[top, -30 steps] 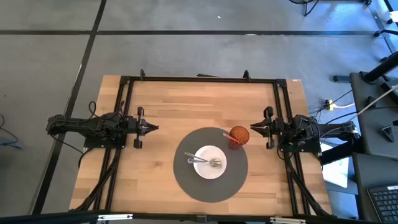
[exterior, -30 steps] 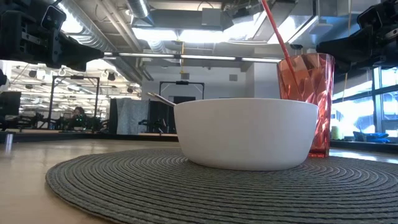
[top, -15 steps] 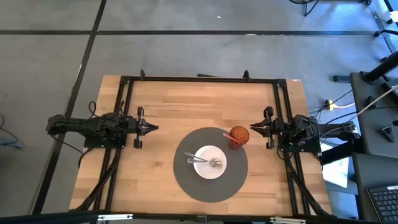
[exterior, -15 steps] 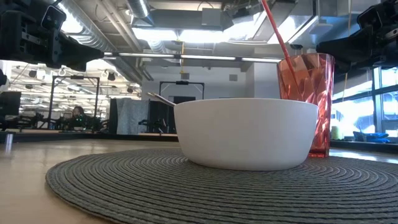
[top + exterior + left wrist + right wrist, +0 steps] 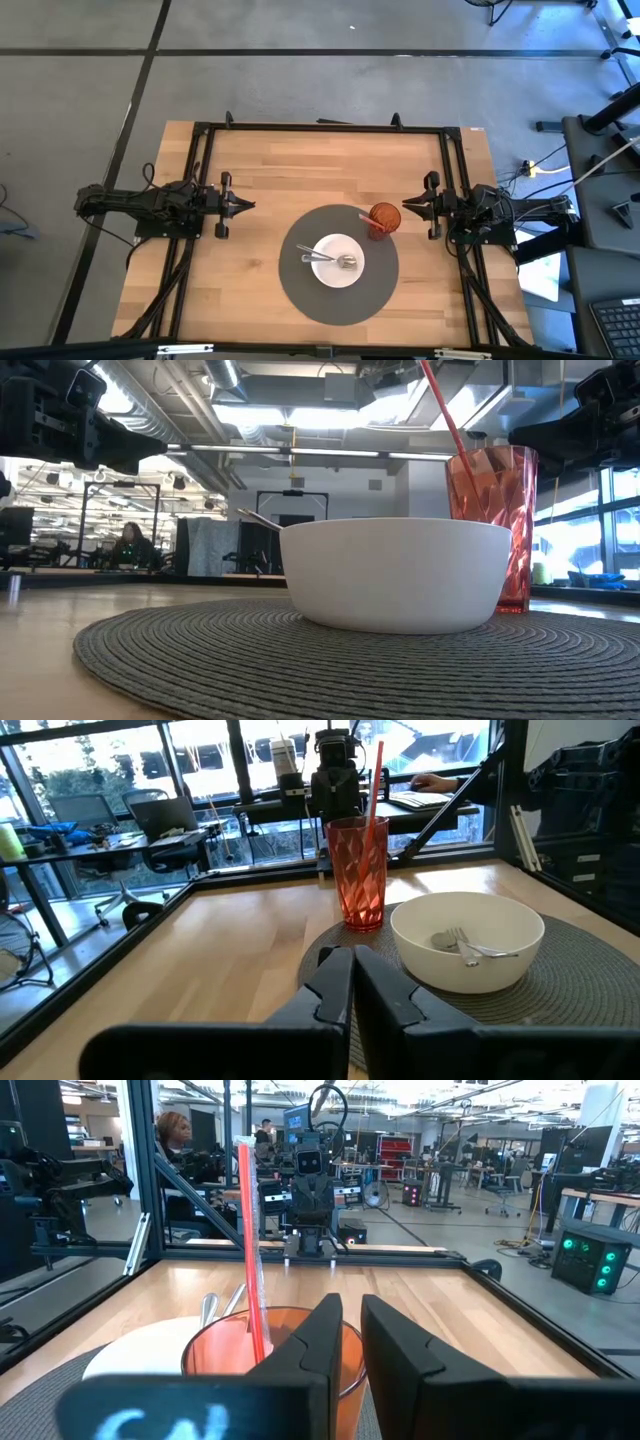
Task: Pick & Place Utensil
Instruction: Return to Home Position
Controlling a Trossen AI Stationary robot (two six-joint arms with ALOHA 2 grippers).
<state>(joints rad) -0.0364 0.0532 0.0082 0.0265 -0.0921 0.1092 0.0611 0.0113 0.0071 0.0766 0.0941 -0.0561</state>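
Note:
A white bowl [image 5: 337, 262] stands on a round grey placemat [image 5: 300, 290] at the table's middle. A metal fork [image 5: 318, 258] and a spoon [image 5: 346, 262] lie in the bowl, their handles leaning on its rim; they also show in the left wrist view [image 5: 468, 944]. A red tumbler [image 5: 384, 218] with a red straw [image 5: 248, 1250] stands on the mat's far right part. My left gripper [image 5: 250, 205] hovers shut over the table's left side, pointing at the mat. My right gripper [image 5: 404, 206] hovers slightly open just right of the tumbler. Both touch nothing.
A black frame [image 5: 320, 127] runs around the tabletop. Bare wood lies between my left gripper and the mat [image 5: 260, 240] and along the far side. A person sits in the room beyond the table [image 5: 172, 1130].

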